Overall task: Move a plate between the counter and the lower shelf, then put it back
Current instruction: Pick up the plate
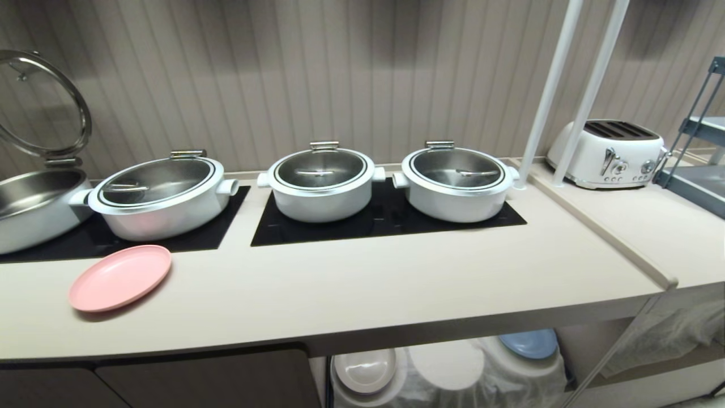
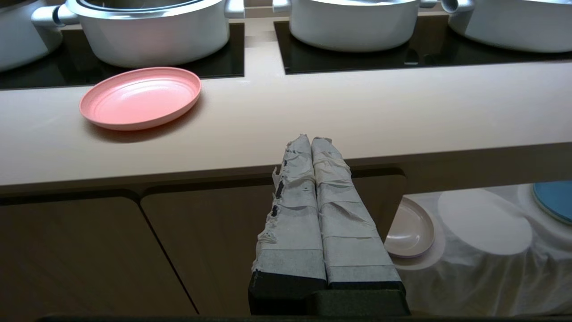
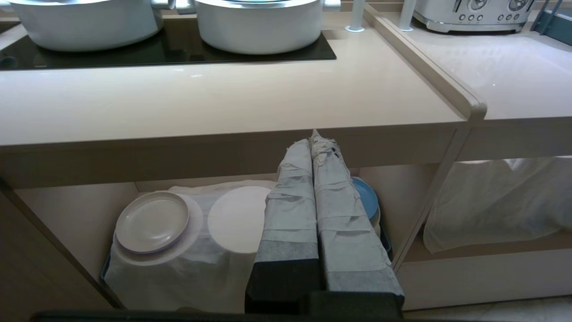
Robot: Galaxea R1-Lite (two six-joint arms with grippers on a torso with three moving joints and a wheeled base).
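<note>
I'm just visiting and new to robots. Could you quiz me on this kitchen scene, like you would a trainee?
1. True or false: the round matte pink plastic plate lies on the pale-beige counter.
2. Which mound on the lower shelf's white cloth is bare? A) left B) middle C) right
3. Fill in: both tape-wrapped grippers, left gripper and right gripper, are ____.

Key: 1 true; 2 B; 3 shut.
</note>
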